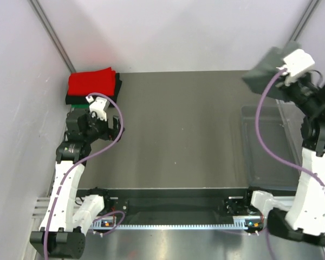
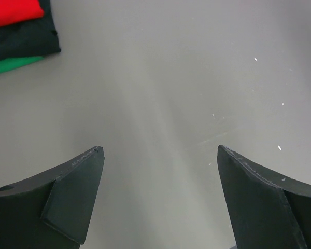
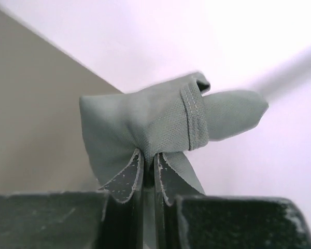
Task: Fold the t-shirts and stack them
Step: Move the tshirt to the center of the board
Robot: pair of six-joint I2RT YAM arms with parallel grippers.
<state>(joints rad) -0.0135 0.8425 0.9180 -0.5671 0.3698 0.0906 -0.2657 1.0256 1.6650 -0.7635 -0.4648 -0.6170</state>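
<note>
Right gripper (image 3: 149,155) pinched tight on grey t-shirt (image 3: 145,119), aloft; left gripper (image 2: 159,149) spread wide, empty

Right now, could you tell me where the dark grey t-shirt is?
The dark grey t-shirt is far right in the top view, bunched in the shut right pincer, beyond the clear plastic bin.

We find no text, label, brand or number that we can read. The pale toothed strip (image 1: 173,221) at the near edge of the table (image 1: 179,135) shows only blurred teeth, no figures.
</note>
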